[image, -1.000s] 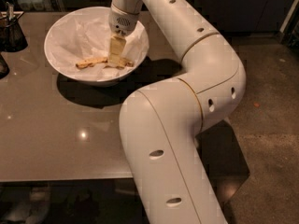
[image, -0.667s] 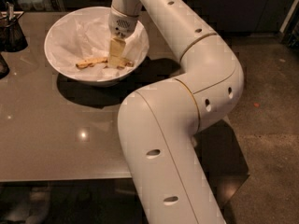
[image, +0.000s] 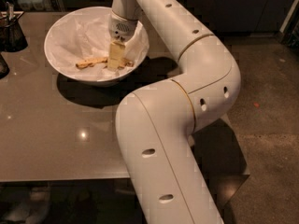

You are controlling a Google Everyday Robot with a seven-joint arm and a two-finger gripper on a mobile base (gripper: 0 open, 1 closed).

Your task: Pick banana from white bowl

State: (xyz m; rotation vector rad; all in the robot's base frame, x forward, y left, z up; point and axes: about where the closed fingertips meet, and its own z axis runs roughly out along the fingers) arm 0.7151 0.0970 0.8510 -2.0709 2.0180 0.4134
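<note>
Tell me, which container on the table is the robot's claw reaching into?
The wide white bowl holding the banana; the gripper is down inside it. The dark containers at the table's left edge stand apart.

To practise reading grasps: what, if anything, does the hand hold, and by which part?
Cannot be told: the hand is down in the white bowl, at the banana, right of its middle.
</note>
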